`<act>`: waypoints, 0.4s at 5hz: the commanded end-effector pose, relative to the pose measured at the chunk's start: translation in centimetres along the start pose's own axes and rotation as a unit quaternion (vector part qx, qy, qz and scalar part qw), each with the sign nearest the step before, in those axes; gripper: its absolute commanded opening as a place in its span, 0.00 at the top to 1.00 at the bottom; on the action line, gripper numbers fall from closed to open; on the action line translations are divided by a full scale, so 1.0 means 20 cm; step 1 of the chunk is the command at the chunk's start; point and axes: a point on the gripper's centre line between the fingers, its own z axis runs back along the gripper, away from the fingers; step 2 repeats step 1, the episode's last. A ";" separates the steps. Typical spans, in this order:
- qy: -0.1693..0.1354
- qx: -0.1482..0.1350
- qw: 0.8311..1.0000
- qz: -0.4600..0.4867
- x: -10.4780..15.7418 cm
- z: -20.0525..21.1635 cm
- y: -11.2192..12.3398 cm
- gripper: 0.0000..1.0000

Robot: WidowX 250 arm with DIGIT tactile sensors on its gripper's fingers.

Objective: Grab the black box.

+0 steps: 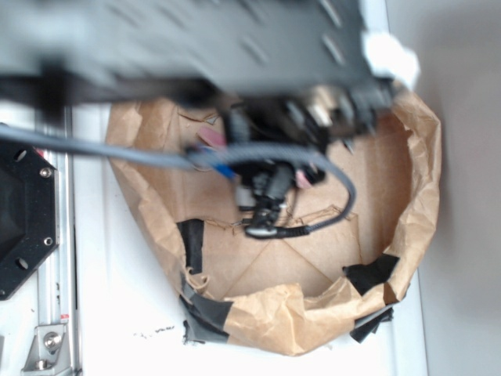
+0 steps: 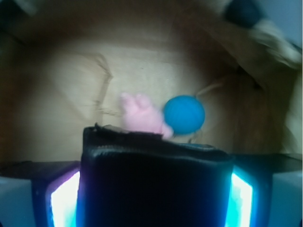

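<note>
Exterior view: blurry arm over brown paper nest [image 1: 407,180] mid-frame, gripper [image 1: 266,211] hanging inside, black hexagonal plate [image 1: 23,219] at left edge. Wrist view: black box [image 2: 154,184] fills bottom center, pinched between glowing fingers [image 2: 64,198] — pink plush bunny [image 2: 139,113] and blue ball [image 2: 184,115] just above it.

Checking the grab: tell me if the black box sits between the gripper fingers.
Yes, in the wrist view the black box fills the gap between the two lit fingers.
</note>
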 end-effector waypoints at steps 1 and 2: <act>-0.001 0.021 1.000 0.018 -0.07 0.17 -0.14 1.00; -0.001 0.021 1.000 0.018 -0.07 0.17 -0.14 1.00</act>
